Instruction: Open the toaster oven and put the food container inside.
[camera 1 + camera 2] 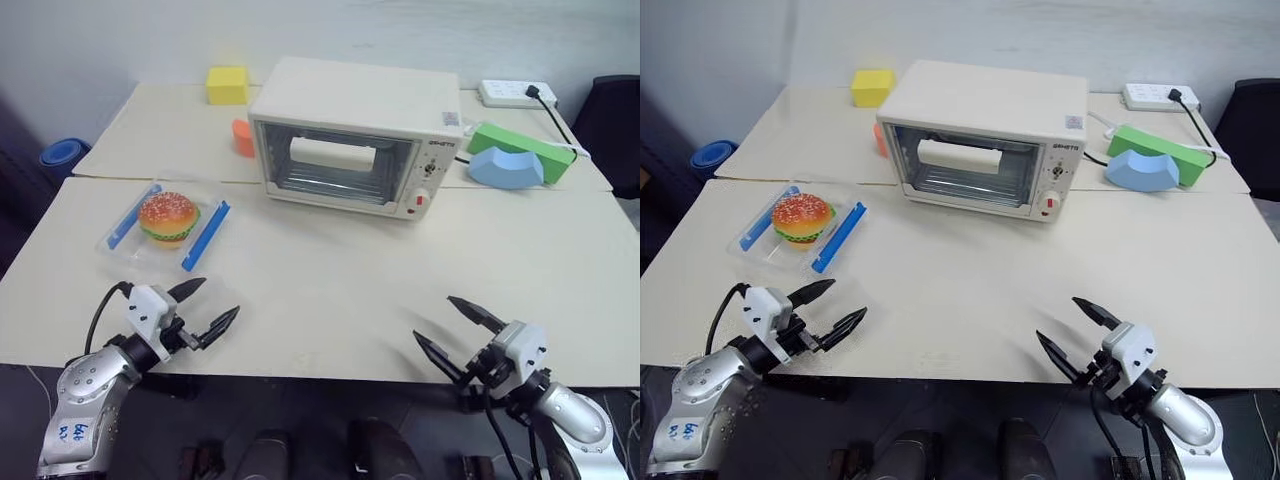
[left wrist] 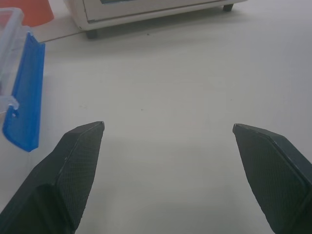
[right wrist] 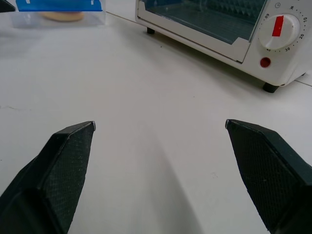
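I log two cream tables (image 1: pixel 330 270) butted together. Centre top: toaster oven (image 1: pixel 355 135). Left middle: food container (image 1: pixel 165 222). Upper left: yellow cube (image 1: pixel 227 85), orange object (image 1: pixel 243 138). Upper right: power strip (image 1: pixel 516 93), green block (image 1: pixel 520 146), blue piece (image 1: pixel 505 168).

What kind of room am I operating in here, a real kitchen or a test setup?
Probably a lab or office test setup, not a kitchen: the toaster oven sits on plain pushed-together tables, with foam blocks like the yellow cube and a power strip nearby.

Cream-white toaster oven (image 1: pixel 355 135) with red button, clear food container (image 1: pixel 165 227) with blue clips, yellow cube (image 1: pixel 227 85), black gripper fingers
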You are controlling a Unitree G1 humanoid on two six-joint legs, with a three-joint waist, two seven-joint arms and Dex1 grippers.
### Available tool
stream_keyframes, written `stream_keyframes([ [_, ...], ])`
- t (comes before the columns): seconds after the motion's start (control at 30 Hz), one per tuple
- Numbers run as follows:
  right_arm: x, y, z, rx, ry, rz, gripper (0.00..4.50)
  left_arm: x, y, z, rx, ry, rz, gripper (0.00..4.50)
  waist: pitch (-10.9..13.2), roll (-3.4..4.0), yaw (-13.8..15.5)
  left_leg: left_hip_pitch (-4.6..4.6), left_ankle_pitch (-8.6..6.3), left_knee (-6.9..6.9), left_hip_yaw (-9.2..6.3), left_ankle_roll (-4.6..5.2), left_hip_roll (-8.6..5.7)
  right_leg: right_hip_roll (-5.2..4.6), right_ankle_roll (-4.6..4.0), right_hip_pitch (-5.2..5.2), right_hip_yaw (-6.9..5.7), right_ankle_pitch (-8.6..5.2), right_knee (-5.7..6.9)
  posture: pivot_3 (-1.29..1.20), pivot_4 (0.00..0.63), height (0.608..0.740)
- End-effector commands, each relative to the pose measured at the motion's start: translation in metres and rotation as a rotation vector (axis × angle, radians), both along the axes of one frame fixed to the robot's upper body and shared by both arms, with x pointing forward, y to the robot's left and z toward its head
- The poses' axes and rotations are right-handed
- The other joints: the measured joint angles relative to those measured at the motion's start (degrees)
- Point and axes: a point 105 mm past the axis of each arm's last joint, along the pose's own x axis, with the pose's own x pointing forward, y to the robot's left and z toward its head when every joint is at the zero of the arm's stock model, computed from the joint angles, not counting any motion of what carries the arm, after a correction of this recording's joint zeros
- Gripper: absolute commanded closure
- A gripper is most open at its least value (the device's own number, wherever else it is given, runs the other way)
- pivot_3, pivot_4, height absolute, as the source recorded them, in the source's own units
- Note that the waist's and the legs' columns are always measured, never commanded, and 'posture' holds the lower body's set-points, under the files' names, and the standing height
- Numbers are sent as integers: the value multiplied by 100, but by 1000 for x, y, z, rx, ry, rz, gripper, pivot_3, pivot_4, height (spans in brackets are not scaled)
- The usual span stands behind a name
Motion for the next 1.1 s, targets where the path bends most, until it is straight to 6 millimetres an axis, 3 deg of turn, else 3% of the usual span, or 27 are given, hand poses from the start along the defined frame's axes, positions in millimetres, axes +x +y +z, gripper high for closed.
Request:
stream_keyframes([
  [0.03, 2, 7, 7, 32, -19, 46, 32, 0, 4, 8, -2, -25, -21, 0, 0, 0, -1, 0, 0, 0, 0, 0, 1, 0, 0, 0, 0, 0, 0, 0, 150, 740],
  [0.13, 14, 18, 29, 82, -41, 105, 32, -3, 3, 27, -90, -1, -110, 0, 1, -1, -3, 0, -1, 5, 1, 0, 2, 0, -1, 0, 0, 0, 1, 0, 150, 740],
  [0.2, 25, 27, 48, 109, -50, 149, 32, -7, 0, 50, -175, -15, -199, 0, 2, -2, -8, -2, 0, 7, -3, -1, 5, 0, -1, 5, -3, 0, 5, 0, 150, 740],
  [0.33, 68, 42, 83, 110, -29, 162, 32, -3, -4, 87, -176, -53, -292, 0, 3, 1, -1, 1, 1, 11, -10, -2, 6, -2, -4, 5, -7, -1, 5, 0, 150, 740],
  [0.5, 104, 62, 110, 93, -27, 188, 32, 4, -10, 106, -183, -73, -330, 0, 1, 7, -2, -6, -4, 1, -17, -10, 6, 1, -17, -9, -17, -9, 4, 0, 150, 740],
  [0.67, 138, 76, 127, 110, -40, 139, 32, 8, -10, 109, -202, -77, -315, 0, 1, 6, -40, -102, 9, 27, -2, -34, -2, 0, -13, -103, -11, -7, 43, 0, 150, 740],
  [0.9, 143, 113, 152, 155, -107, 209, 32, 5, -10, 103, -246, -78, -259, 0, 1, 6, -142, -104, 8, 21, -4, -33, -3, 0, -12, -104, -12, -6, 46, 0, 150, 740],
  [1.1, 129, 126, 149, 140, -109, 288, 32, 7, -2, 100, -275, -69, -205, 0, 1, 6, -139, -101, 8, 32, -5, -34, -3, 0, -12, -103, -11, -6, 45, 0, 150, 740],
])
